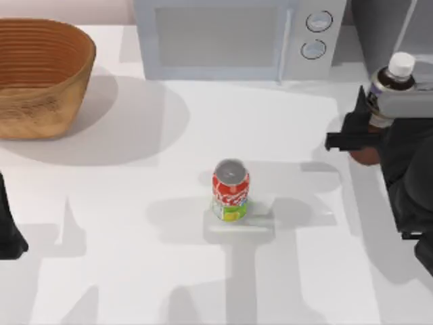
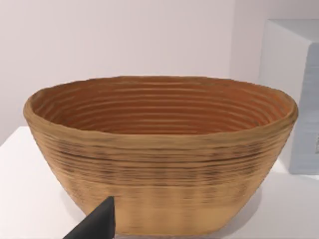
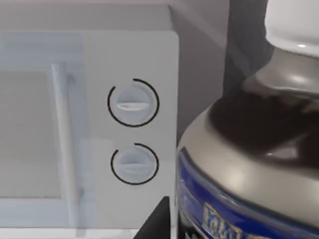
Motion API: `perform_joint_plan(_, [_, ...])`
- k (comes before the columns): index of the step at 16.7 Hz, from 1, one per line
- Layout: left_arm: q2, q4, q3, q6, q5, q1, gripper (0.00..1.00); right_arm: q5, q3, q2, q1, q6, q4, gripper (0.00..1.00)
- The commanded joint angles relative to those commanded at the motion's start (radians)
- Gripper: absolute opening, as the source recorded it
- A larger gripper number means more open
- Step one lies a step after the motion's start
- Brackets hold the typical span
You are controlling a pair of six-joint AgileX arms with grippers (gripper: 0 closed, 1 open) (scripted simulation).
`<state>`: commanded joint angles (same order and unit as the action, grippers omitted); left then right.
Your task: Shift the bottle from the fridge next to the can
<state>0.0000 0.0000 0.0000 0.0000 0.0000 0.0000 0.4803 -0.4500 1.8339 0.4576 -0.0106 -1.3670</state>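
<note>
1. My right gripper (image 1: 369, 132) is clamped on the bottle (image 1: 391, 80) at the table's three o'clock edge, beside the fridge (image 1: 392, 30).
2. Its blue label's lettering is unreadable.
3. The red can (image 1: 231, 190) with white script stands at centre, well apart.
4. My left gripper (image 1: 10, 230) is parked at nine o'clock; I cannot tell its state.

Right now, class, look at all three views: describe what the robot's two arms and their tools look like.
The right arm's tool is matt black and angular, mounted on a pale grey wrist block, with dark charcoal links behind. The left arm is a plain black shape at the table's left edge; a black wedge-shaped fingertip shows before the basket. No cables or markings are visible.
</note>
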Motion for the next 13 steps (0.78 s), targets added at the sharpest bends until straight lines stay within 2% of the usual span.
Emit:
perform_joint_plan(2, [0.0, 0.0, 0.0, 0.0, 0.0, 0.0, 1.0, 0.13, 0.039, 0.01, 0.13, 0.003, -0.053, 0.0])
perform_joint_plan(5, [0.0, 0.0, 0.0, 0.0, 0.0, 0.0, 1.0, 0.249, 0.084, 0.008, 0.25, 0.005, -0.098, 0.0])
perform_joint_plan(7, [0.0, 0.0, 0.0, 0.0, 0.0, 0.0, 1.0, 0.278, 0.096, 0.003, 0.278, 0.006, -0.107, 0.0])
perform_joint_plan(13, [0.0, 0.0, 0.0, 0.0, 0.0, 0.0, 1.0, 0.277, 0.095, 0.004, 0.278, 0.006, -0.106, 0.0])
